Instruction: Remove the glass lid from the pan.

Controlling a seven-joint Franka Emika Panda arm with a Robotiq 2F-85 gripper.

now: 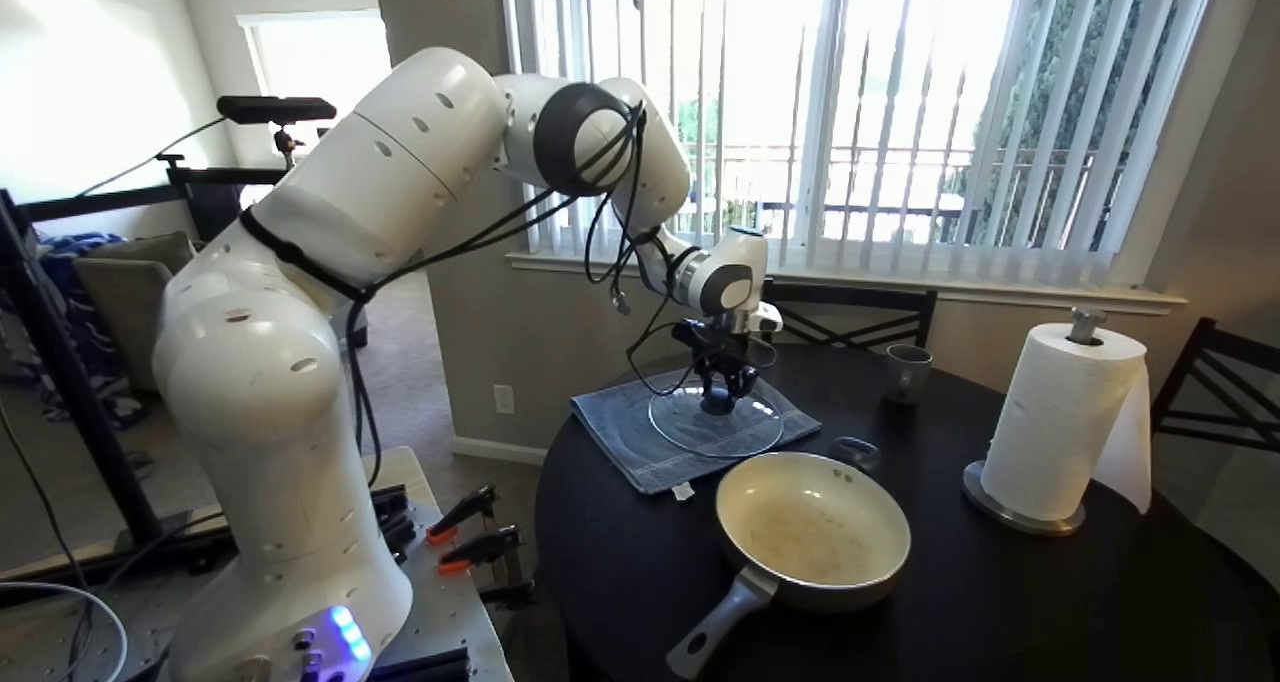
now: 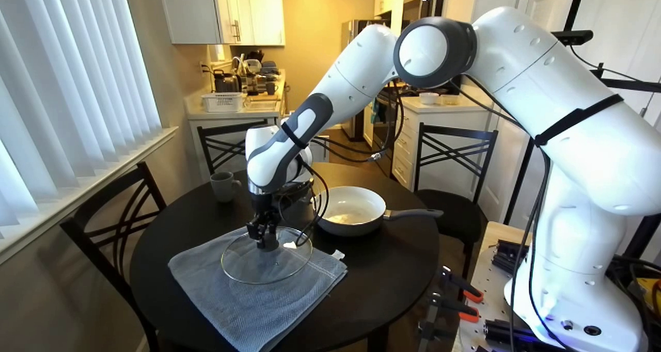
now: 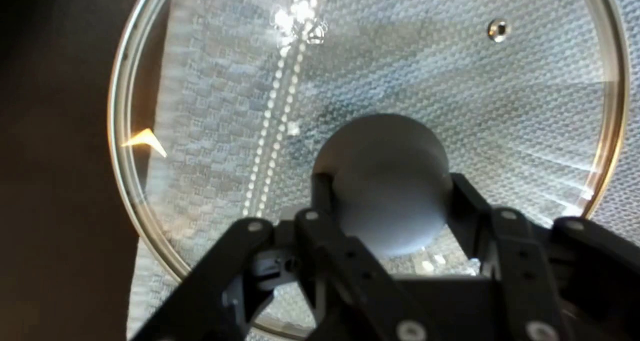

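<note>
The round glass lid (image 1: 690, 430) is over the folded grey-blue cloth (image 1: 622, 432), beside the pan. It also shows in an exterior view (image 2: 245, 267) and in the wrist view (image 3: 400, 71), with its metal rim and dark centre knob. My gripper (image 1: 722, 390) points down at the lid's centre; in the wrist view its fingers (image 3: 389, 193) press both sides of the knob. I cannot tell whether the lid rests on the cloth or hangs just above it. The pan (image 1: 820, 532) stands uncovered, cream inside, its grey handle toward the table's front edge; it also shows in an exterior view (image 2: 351, 207).
A grey mug (image 1: 907, 374) stands behind the pan, also in an exterior view (image 2: 224, 187). A paper towel roll (image 1: 1062, 422) on a metal stand is at the right of the dark round table (image 1: 1000, 602). Chairs (image 2: 129, 228) surround the table. Cables hang beside the wrist.
</note>
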